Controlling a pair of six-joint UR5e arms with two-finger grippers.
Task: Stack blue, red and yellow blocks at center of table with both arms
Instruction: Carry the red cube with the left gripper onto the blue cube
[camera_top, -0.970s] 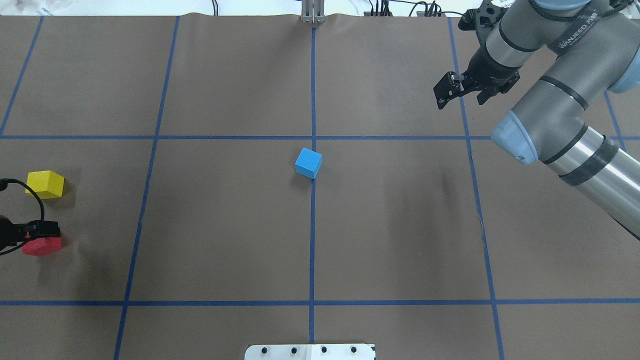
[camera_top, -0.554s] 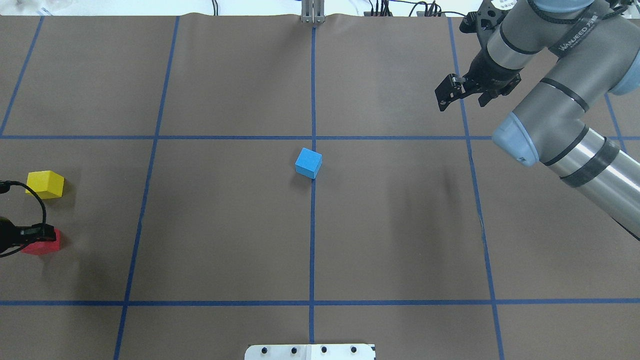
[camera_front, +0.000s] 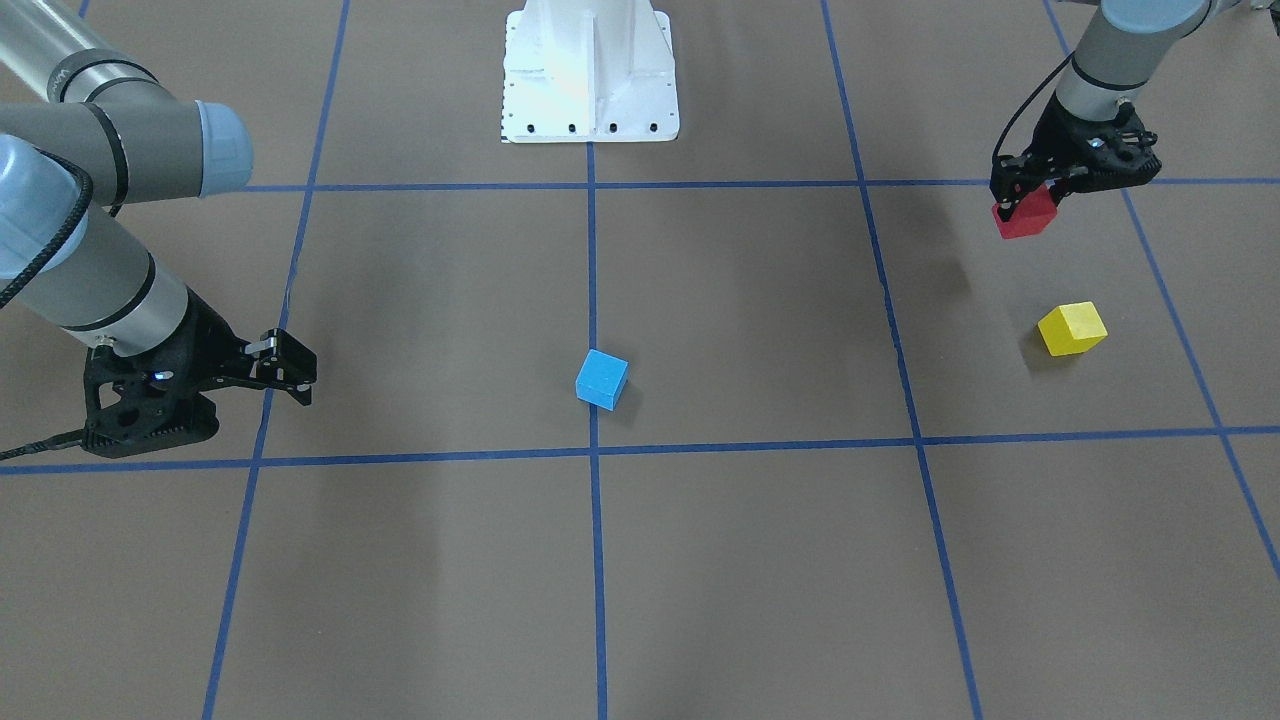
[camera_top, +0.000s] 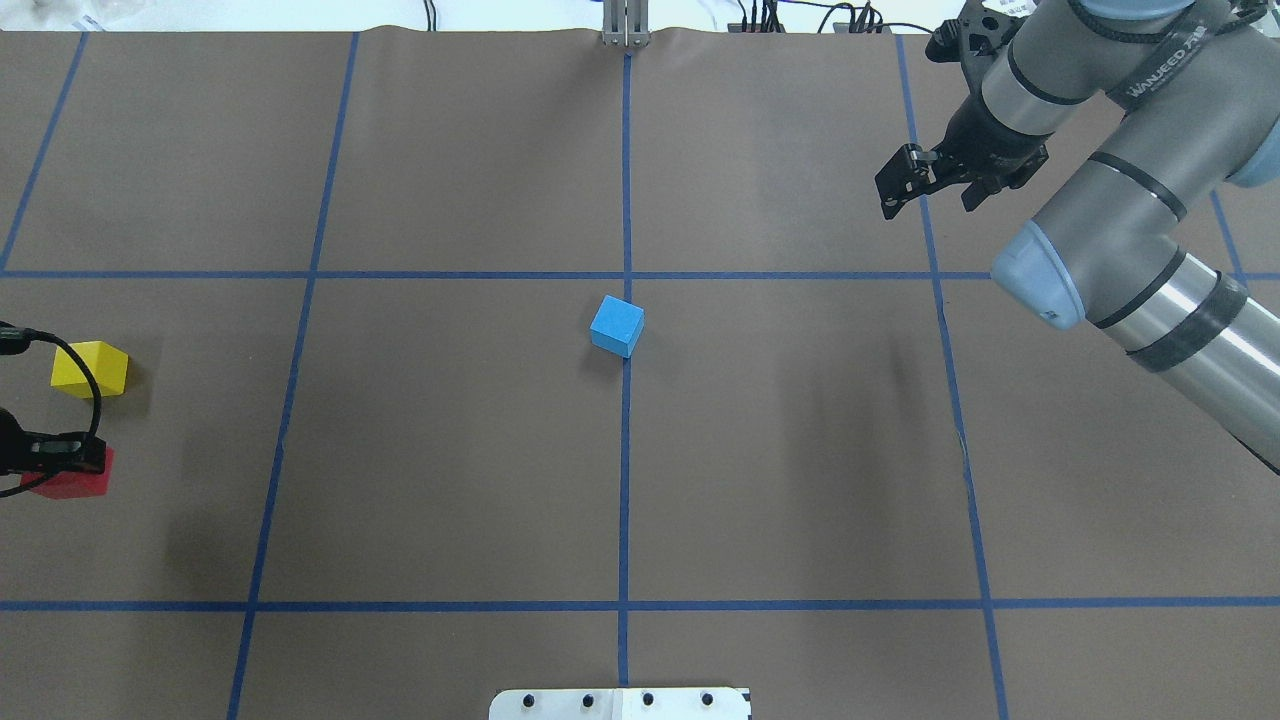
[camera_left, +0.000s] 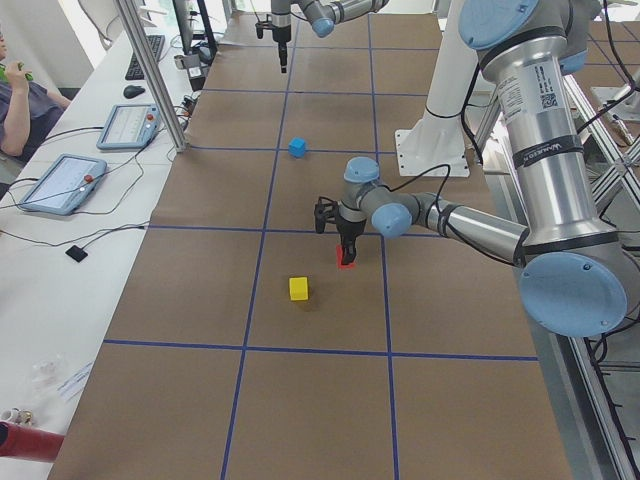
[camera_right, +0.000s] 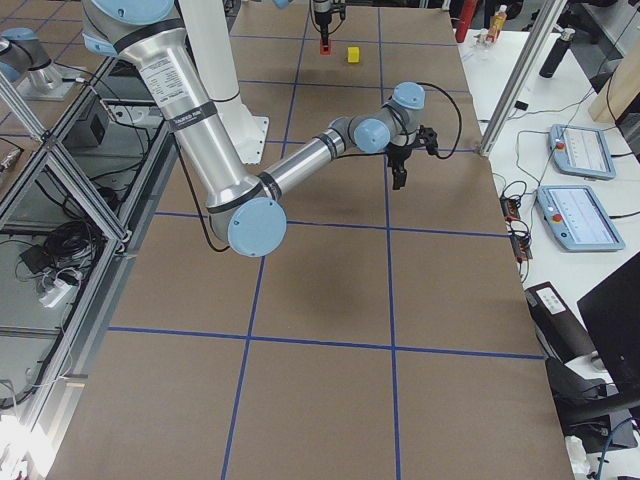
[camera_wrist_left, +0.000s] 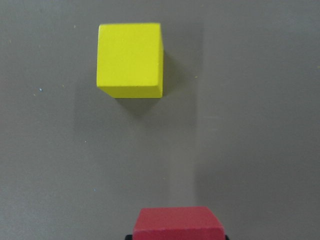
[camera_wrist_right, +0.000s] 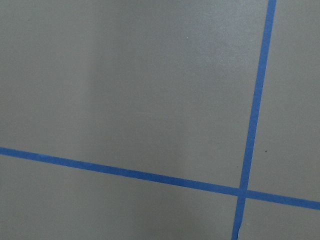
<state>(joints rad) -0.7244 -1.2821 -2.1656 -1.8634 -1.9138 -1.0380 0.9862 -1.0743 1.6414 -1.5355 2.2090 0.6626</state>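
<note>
At the far left of the overhead view, the left end effector (camera_top: 62, 462) has its two fingers closed onto the red block (camera_top: 68, 485), gripping it from either side. The wrist camera shows that block (camera_wrist_left: 178, 222) at the bottom edge of its view, pinched between the dark fingertips. The block is clear of the counter (camera_top: 450, 450). Just beyond it, apart from both block and end effector, the yellow block (camera_top: 90, 368) sits flat on the brown counter. At the middle, the blue block (camera_top: 617, 325) rests alone, turned at an angle, touching the central blue tape line (camera_top: 625, 500). To the far right, well away from every block, the right end effector (camera_top: 927, 200) hangs above a tape line with its fingers spread apart and nothing between them.
</note>
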